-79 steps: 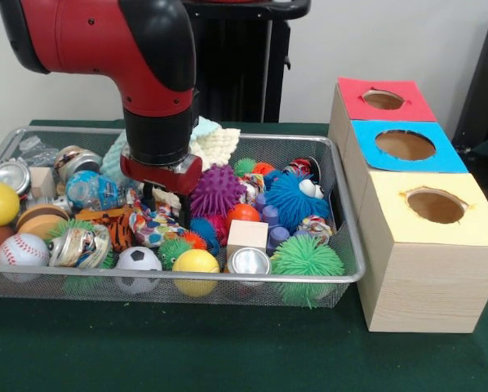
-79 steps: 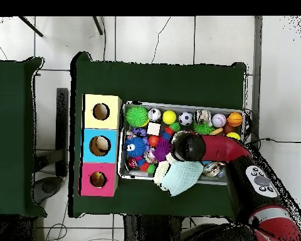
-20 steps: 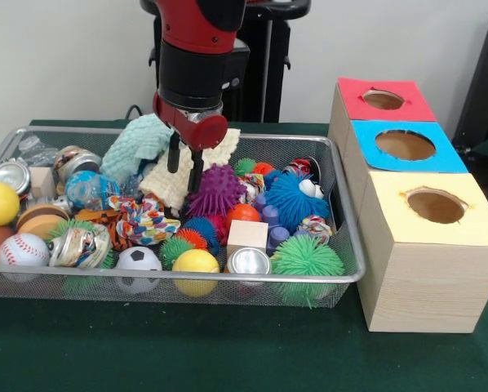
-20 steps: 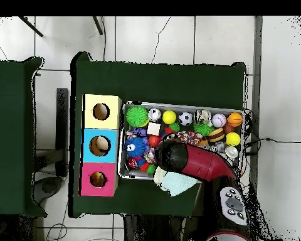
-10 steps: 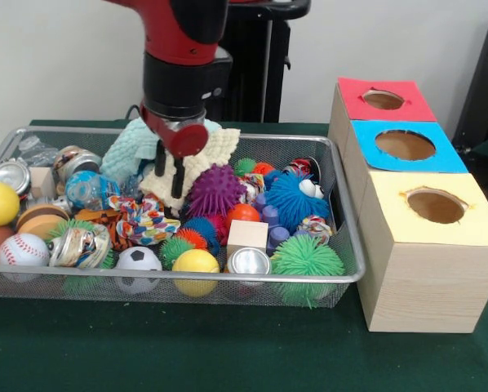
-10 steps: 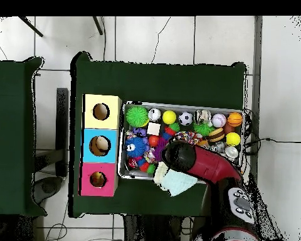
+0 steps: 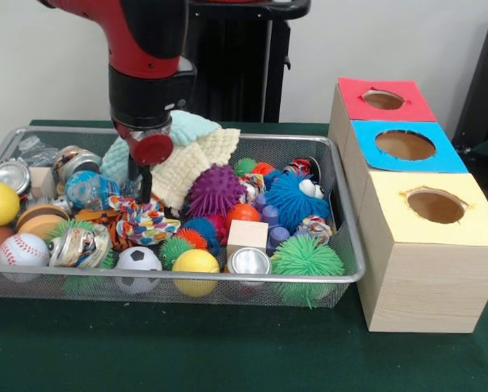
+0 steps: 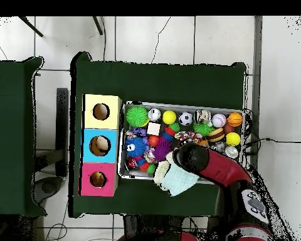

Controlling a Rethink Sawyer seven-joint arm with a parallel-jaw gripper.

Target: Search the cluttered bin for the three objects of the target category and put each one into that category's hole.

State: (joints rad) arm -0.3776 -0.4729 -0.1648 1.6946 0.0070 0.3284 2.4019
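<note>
The close front view faces the bin (image 7: 342,196); the distant overhead looks straight down on it.

Red arm (image 7: 138,24) (black wrist band)

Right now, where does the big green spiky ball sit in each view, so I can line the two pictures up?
Front view: green spiky ball in the wire bin's near right corner, beside the yellow-topped box.
Overhead view: same ball in the bin's upper left corner, again next to the yellow-topped box.
Shared landmark: the yellow-topped box.
</note>
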